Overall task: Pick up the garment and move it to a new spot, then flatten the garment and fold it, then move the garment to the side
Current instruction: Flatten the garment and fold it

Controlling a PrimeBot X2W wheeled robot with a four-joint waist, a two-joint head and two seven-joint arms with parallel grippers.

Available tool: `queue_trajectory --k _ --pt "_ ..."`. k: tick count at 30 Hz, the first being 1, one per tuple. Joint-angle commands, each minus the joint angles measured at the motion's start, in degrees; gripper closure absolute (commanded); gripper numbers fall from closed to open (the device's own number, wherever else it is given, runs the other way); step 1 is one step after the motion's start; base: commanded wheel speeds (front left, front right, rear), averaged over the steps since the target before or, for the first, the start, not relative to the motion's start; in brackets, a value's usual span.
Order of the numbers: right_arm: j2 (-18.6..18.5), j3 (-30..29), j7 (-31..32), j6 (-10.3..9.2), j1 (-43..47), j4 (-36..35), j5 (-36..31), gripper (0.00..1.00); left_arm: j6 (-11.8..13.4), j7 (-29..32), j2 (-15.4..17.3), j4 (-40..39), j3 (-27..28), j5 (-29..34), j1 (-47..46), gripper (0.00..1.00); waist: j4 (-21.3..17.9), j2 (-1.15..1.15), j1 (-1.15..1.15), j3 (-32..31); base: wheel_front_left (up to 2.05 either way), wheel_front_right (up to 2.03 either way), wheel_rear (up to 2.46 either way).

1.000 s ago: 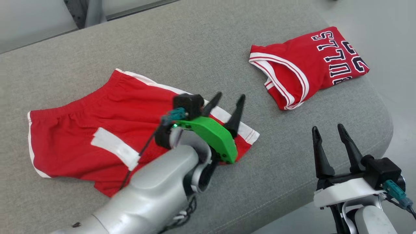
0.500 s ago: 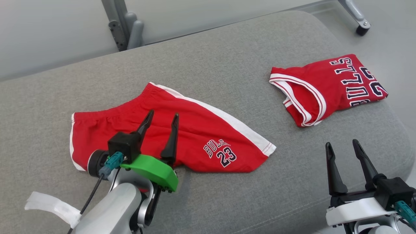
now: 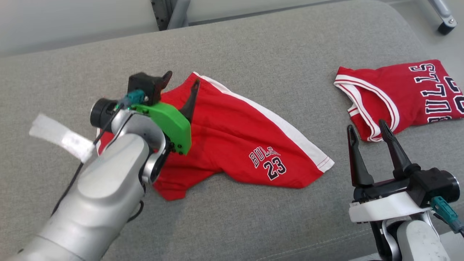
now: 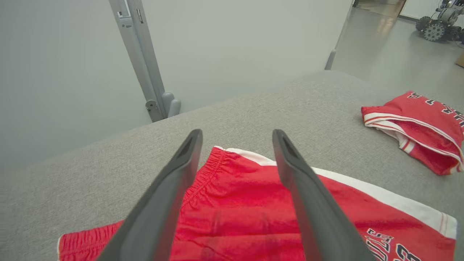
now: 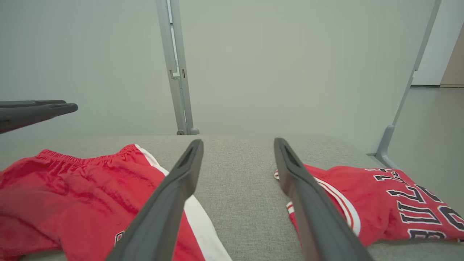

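At centre left of the head view, your left gripper (image 3: pixel 183 78) hovers spread and empty over one pair of red shorts (image 3: pixel 232 141) lying mid-frame on one grey cushion (image 3: pixel 253 47). Lower right, your right gripper (image 3: pixel 365 125) stands equally open. One folded red jersey (image 3: pixel 409 94) lies at right.

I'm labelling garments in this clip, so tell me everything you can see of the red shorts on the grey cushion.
The red shorts look like thin, shiny sports fabric, with a gathered elastic waistband, a white side stripe and a dark "BULLS 23" print near the leg hem. They lie mostly flat but rumpled on the grey cushion, apart from the red jersey. The open left gripper hangs over the waistband end, gripping nothing.
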Motion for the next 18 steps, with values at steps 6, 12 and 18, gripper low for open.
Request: queue_trajectory --k 6,12,18 --pt "0.28 1.86 -0.14 -0.09 -2.58 -0.24 1.60 0.00 -4.90 9.98 -0.10 10.88 -1.98 -0.49 -9.68 0.00 -8.60 0.00 0.00 11.29 0.00 0.00 0.00" --pt "0.37 3.15 -0.14 -0.09 -1.94 0.13 4.49 0.00 -8.05 15.52 0.86 19.81 -1.47 -2.42 -15.08 0.00 -12.84 0.00 0.00 12.71 0.00 0.00 0.00" --pt "0.39 5.08 -0.14 -0.09 -2.26 -0.09 5.88 0.00 -9.76 16.40 1.98 25.87 -0.36 -3.73 -18.06 0.00 -15.61 0.00 0.00 13.77 0.00 0.00 0.00"
